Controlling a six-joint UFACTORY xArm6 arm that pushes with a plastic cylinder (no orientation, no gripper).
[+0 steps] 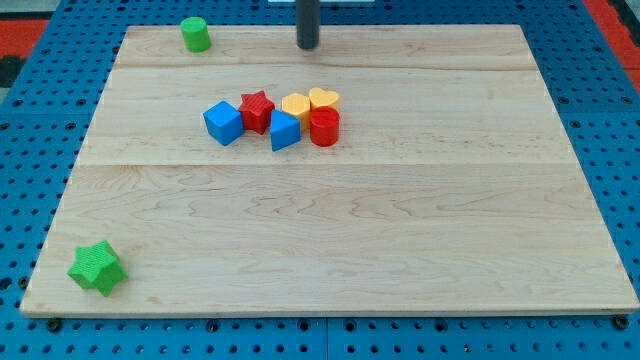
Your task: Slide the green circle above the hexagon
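The green circle (pixel 195 34) stands near the board's top left corner. The yellow hexagon (pixel 296 105) sits in a cluster near the board's middle top. My tip (pixel 307 46) is at the view's top, right of the green circle and well apart from it, above the hexagon with a gap between them.
In the cluster are a blue cube (pixel 224 122), a red star (pixel 257 110), a blue triangular block (pixel 284 131), a yellow heart (pixel 324 99) and a red cylinder (pixel 324 127). A green star (pixel 97 267) lies at the bottom left. The wooden board (pixel 400 230) rests on a blue pegboard.
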